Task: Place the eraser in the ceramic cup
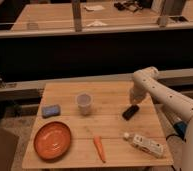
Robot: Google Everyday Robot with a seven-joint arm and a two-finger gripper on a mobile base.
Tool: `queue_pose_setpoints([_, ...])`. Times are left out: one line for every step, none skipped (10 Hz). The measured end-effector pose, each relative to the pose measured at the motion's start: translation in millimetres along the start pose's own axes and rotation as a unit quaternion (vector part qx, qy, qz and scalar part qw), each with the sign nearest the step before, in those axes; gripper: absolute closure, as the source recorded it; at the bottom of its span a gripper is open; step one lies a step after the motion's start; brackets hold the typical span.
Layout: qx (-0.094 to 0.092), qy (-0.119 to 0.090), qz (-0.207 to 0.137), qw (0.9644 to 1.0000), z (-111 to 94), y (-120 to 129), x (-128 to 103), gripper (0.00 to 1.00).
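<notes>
The eraser (130,112) is a small black block lying at an angle on the right part of the wooden table (115,131). The ceramic cup (84,103) is pale and handleless and stands upright near the table's middle, left of the eraser. My white arm reaches in from the right and bends down over the table. Its gripper (133,103) hangs open just over the eraser's far end. Whether it touches the eraser I cannot tell.
A blue rectangular pad (51,110) lies left of the cup. An orange round plate (52,140) sits at the front left. A carrot (99,149) lies at the front middle and a white bottle (146,144) at the front right. A dark counter runs behind the table.
</notes>
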Motion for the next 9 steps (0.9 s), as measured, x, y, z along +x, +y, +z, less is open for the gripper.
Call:
queue_pose_setpoints([0.0,-0.003,-0.002,1.0,0,0,-1,0.31])
queue_pose_setpoints([0.003,-0.002,-0.004,1.0,3,0,-1,0.41])
queue_pose_setpoints([0.005,-0.001,-0.007,1.0,4,-2,-1,0.45])
queue_pose_setpoints([0.005,-0.003,-0.007,1.0,8,-3,-3,0.46])
queue_pose_setpoints([0.004,-0.005,-0.009,0.9999,17,-2,-4,0.46])
queue_pose_setpoints([0.005,-0.007,-0.008,0.9999,24,-2,-6,0.46])
queue_pose_setpoints([0.005,-0.007,-0.007,0.9999,30,2,-5,0.46])
queue_pose_setpoints([0.006,-0.006,-0.008,0.9999,30,4,-4,0.5])
queue_pose_setpoints([0.007,-0.005,-0.01,0.9999,29,5,-4,0.59])
